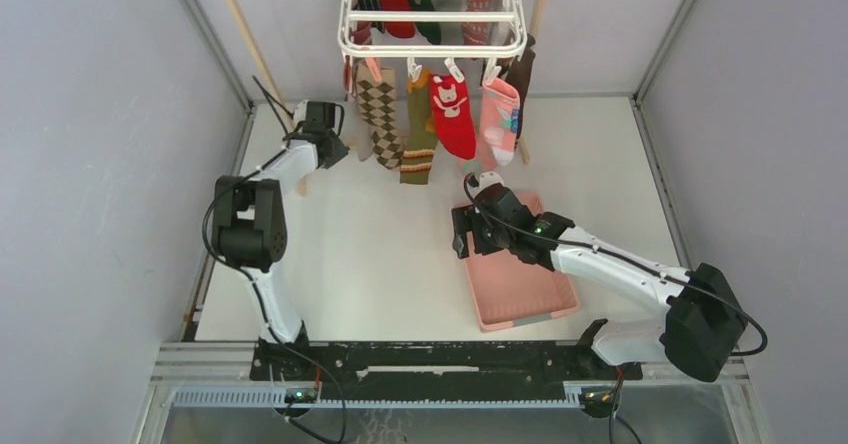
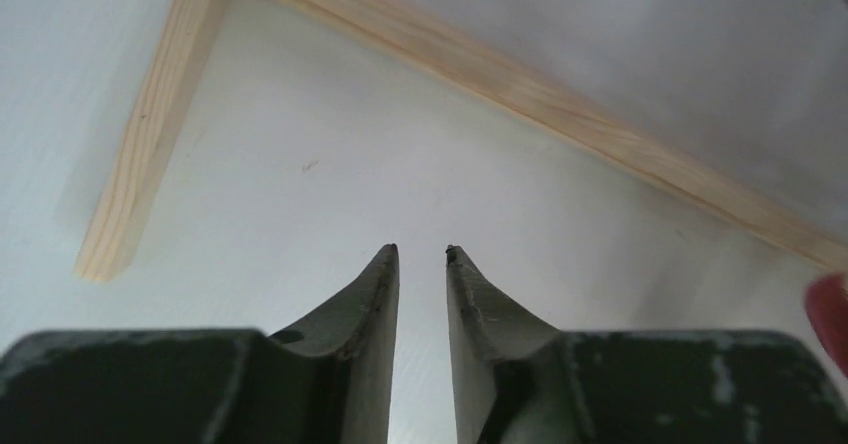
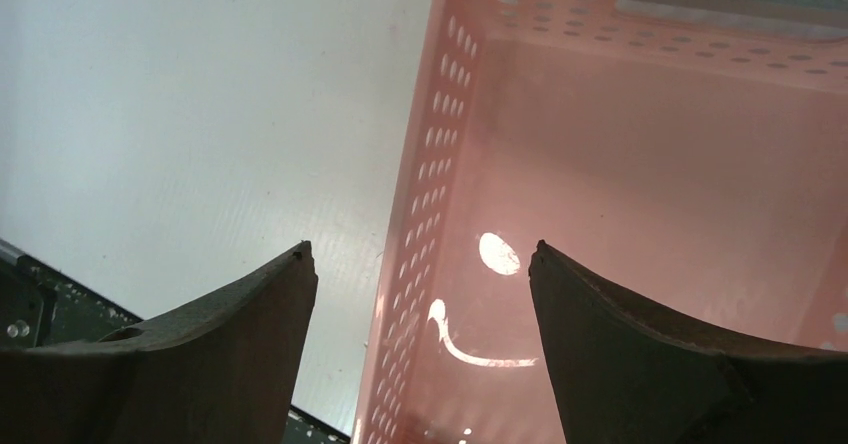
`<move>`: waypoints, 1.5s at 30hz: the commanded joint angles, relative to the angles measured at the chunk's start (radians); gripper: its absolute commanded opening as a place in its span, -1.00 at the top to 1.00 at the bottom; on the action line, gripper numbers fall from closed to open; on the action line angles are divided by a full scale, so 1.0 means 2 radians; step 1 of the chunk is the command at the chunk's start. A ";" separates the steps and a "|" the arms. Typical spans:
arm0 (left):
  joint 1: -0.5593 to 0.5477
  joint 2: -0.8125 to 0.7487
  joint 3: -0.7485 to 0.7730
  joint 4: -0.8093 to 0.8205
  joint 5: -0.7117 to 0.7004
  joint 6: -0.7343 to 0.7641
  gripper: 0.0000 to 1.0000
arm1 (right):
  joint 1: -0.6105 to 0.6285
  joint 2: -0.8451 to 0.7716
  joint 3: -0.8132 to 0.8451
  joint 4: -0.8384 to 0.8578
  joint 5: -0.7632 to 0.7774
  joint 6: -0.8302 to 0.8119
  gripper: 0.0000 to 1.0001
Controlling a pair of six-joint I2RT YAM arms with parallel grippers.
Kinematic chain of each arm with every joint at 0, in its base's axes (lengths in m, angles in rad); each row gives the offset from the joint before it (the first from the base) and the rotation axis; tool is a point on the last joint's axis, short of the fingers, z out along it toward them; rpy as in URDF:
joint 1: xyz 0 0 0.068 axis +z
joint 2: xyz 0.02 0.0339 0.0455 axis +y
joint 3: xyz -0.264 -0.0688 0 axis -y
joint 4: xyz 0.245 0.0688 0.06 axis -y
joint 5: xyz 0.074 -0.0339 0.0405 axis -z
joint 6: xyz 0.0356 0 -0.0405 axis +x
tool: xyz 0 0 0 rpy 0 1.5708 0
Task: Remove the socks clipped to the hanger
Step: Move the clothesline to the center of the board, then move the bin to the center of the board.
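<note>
Top external alone shows the socks [image 1: 453, 114] clipped under the hanger [image 1: 430, 28]. Wrist views show the fingers: left gripper [image 2: 421, 254] beside the hanger, barely parted, empty; right gripper [image 3: 420, 254] spread wide over the basket [image 3: 425, 164] wall.

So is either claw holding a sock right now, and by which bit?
Neither. The left gripper is narrowly open and empty; the right gripper gapes, empty, over the pink basket. The socks hang clipped.
</note>
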 commanded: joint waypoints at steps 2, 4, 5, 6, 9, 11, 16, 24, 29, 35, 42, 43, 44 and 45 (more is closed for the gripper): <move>0.008 0.080 0.099 -0.031 0.002 0.005 0.51 | 0.012 0.008 0.030 -0.007 0.054 0.008 -0.70; 0.013 0.100 0.123 -0.037 0.004 0.003 0.50 | 0.018 0.016 0.036 -0.014 0.066 0.005 -0.69; 0.016 0.108 0.135 -0.042 0.003 0.003 0.49 | 0.021 0.020 0.037 -0.014 0.068 0.004 -0.69; 0.020 0.118 0.148 -0.049 0.004 0.004 0.48 | 0.022 0.023 0.037 -0.014 0.070 0.004 -0.67; 0.032 0.148 0.200 -0.076 0.013 0.008 0.49 | 0.025 0.030 0.037 -0.014 0.071 0.006 -0.61; 0.038 0.162 0.222 -0.081 0.016 0.009 0.49 | 0.029 0.034 0.037 -0.014 0.072 0.007 -0.59; 0.051 0.205 0.291 -0.098 0.027 0.013 0.45 | 0.040 0.041 0.037 -0.014 0.078 0.007 -0.59; 0.060 0.238 0.377 -0.121 0.046 0.013 0.37 | 0.039 0.059 0.039 -0.008 0.085 0.000 -0.60; 0.051 0.159 0.279 -0.090 0.049 0.015 0.24 | 0.036 0.090 0.062 -0.006 0.086 -0.006 -0.59; 0.031 0.045 0.146 -0.040 0.045 0.024 -0.06 | 0.034 0.139 0.093 -0.031 0.096 0.001 -0.19; 0.007 -0.017 0.051 -0.026 0.037 0.020 -0.22 | 0.050 0.168 0.099 -0.028 0.084 -0.010 0.00; 0.006 -0.025 0.036 -0.019 0.040 0.019 -0.25 | 0.052 0.171 0.099 -0.028 0.081 -0.012 0.03; 0.005 -0.033 0.021 -0.014 0.040 0.019 -0.27 | 0.053 0.174 0.099 -0.030 0.078 -0.014 0.10; 0.005 -0.041 0.010 -0.009 0.039 0.020 -0.30 | 0.056 0.176 0.098 -0.032 0.075 -0.014 0.18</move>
